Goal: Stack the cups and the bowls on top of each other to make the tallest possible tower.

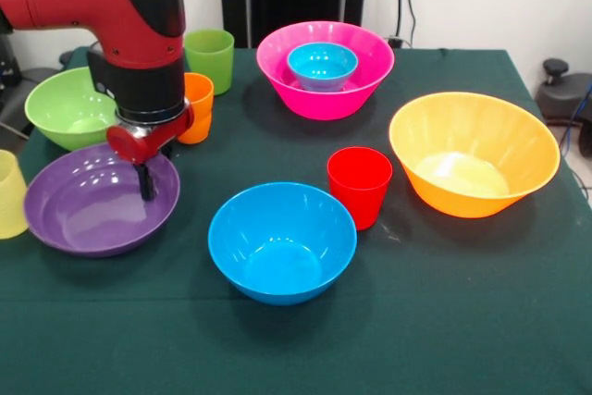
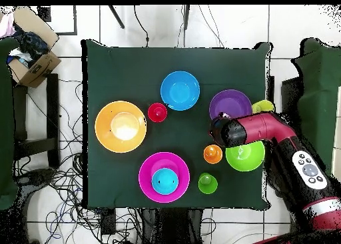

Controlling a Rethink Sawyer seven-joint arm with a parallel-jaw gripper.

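Note:
My gripper hangs low over the far right part of the purple bowl, reaching down inside its rim; in the overhead view the gripper sits at the purple bowl's edge. A small blue bowl rests inside the pink bowl. The large blue bowl, orange bowl and lime green bowl stand apart. Upright and separate are the red cup, orange cup and green cup. The pale yellow cup stands at the left edge.
The arm's red and black wrist rises above the purple bowl, beside the orange cup. The dark green table ends close to the pale yellow cup and the orange bowl. A cardboard box lies on the floor beyond the table.

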